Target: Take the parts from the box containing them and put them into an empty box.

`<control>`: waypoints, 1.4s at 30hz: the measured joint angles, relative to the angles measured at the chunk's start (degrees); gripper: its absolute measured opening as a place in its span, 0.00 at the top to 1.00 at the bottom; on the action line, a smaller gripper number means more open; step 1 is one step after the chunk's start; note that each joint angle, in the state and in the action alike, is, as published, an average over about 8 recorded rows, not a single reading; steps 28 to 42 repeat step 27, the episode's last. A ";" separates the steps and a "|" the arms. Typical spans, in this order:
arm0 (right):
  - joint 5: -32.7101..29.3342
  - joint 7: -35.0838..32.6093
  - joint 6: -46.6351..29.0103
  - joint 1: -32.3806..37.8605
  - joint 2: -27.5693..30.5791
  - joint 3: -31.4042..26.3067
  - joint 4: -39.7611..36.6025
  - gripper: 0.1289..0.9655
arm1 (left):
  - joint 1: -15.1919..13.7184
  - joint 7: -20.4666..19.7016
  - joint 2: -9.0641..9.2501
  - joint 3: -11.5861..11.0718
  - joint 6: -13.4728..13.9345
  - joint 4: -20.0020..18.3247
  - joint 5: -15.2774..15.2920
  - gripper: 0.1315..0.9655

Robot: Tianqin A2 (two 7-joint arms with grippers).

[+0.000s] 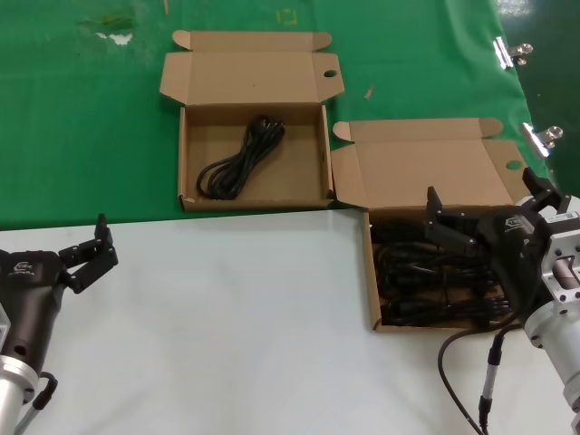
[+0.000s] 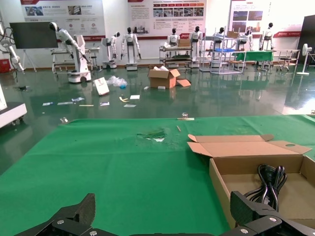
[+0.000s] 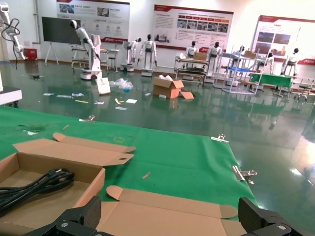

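I take the full box (image 1: 373,272) as my landmark: it lies open at the white table's (image 1: 227,308) far edge, packed with black power cords (image 1: 426,272). My right gripper (image 1: 437,222) hovers directly above that pile, fingers spread, holding nothing. Beyond and to the left of the landmark, on the green cloth (image 1: 91,136), sits the receiving box (image 1: 186,154), already holding one looped cord (image 1: 240,161). My left gripper (image 1: 95,249) waits well to the left, fingers apart, empty. I judge the cords light, limp and rubbery, liable to tangle. Best grip: across a bundle's gathered loops, not a plug end.
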 joint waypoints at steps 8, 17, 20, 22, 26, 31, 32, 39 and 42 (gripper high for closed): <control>0.00 0.00 0.00 0.00 0.00 0.00 0.00 0.00 | 0.00 0.00 0.00 0.00 0.00 0.00 0.00 0.00; 0.00 0.00 0.00 0.00 0.00 0.00 0.00 0.00 | 0.00 0.00 0.00 0.00 0.00 0.00 0.00 0.00; 0.00 0.00 0.00 0.00 0.00 0.00 0.00 0.00 | 0.00 0.00 0.00 0.00 0.00 0.00 0.00 0.00; 0.00 0.00 0.00 0.00 0.00 0.00 0.00 0.00 | 0.00 0.00 0.00 0.00 0.00 0.00 0.00 0.00; 0.00 0.00 0.00 0.00 0.00 0.00 0.00 0.00 | 0.00 0.00 0.00 0.00 0.00 0.00 0.00 0.00; 0.00 0.00 0.00 0.00 0.00 0.00 0.00 0.00 | 0.00 0.00 0.00 0.00 0.00 0.00 0.00 0.00; 0.00 0.00 0.00 0.00 0.00 0.00 0.00 0.00 | 0.00 0.00 0.00 0.00 0.00 0.00 0.00 0.00; 0.00 0.00 0.00 0.00 0.00 0.00 0.00 0.00 | 0.00 0.00 0.00 0.00 0.00 0.00 0.00 0.00; 0.00 0.00 0.00 0.00 0.00 0.00 0.00 0.00 | 0.00 0.00 0.00 0.00 0.00 0.00 0.00 0.00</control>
